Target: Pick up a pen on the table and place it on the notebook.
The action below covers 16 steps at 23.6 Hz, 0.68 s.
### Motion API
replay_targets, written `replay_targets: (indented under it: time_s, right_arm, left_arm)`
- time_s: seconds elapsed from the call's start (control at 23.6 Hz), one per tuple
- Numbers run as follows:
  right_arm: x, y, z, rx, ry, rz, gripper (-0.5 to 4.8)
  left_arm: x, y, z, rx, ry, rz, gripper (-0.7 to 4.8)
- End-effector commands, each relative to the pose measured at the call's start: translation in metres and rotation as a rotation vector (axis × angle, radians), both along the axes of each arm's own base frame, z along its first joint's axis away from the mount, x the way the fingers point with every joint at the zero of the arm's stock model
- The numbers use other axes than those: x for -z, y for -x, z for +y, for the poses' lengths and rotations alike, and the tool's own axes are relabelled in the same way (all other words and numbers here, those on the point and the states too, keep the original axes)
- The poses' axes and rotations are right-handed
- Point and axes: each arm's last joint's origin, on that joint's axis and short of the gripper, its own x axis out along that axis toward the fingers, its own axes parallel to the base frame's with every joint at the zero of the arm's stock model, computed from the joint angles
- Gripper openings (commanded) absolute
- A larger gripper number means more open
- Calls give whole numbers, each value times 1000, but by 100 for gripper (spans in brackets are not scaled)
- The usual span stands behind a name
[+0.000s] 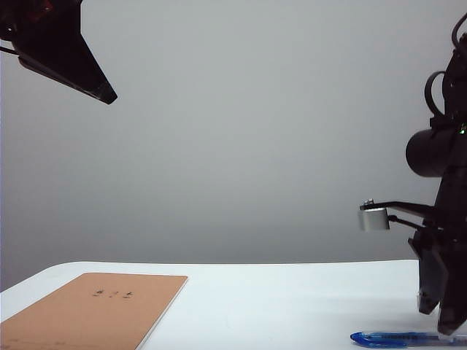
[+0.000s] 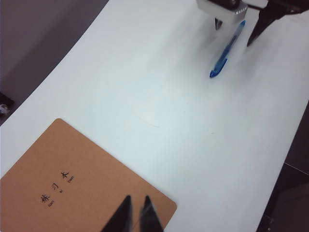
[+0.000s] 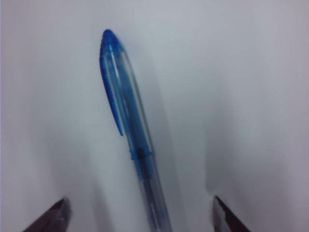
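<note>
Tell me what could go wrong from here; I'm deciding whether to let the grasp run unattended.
1. The right claw straddles the pen with jaws wide, gripping nothing yet. The slim, round barrel lies flat on the smooth table, so closing off-centre could roll it away.
2. In the exterior view the pen is far from the notebook, so a weak grip may drop it in transit.
3. The left claw hovers over the notebook and might obstruct placement.

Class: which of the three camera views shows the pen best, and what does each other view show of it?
The right wrist view: the pen fills the frame, cap and clip clear. The left wrist view shows it small and distant, partly under the right tool. The exterior view shows it only side-on at the frame's edge.
</note>
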Motion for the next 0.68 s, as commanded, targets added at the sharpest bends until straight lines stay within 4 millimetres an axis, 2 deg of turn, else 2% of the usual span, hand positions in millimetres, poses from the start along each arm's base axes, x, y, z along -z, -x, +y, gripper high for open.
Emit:
replay_targets:
  time_s: [0.04, 0.17, 0.47, 0.51, 0.59, 0.68]
  right_arm:
    - [6, -3, 0, -2, 34, -13, 391]
    - [9, -5, 0, 3, 53, -26, 349]
    - [16, -5, -1, 6, 68, -3, 335]
    - [17, -5, -1, 6, 69, 1, 325]
    - [19, -5, -1, 6, 69, 8, 265]
    - [20, -5, -1, 12, 71, 15, 255]
  left_arm:
    - [-2, 0, 0, 2, 11, -10, 29]
    - [-2, 0, 0, 0, 9, -11, 29]
    - [-3, -1, 0, 0, 14, -21, 30]
    - [-3, -1, 0, 0, 14, -21, 29]
    - [-3, -1, 0, 0, 14, -21, 29]
    - [-3, -1, 0, 0, 16, -27, 29]
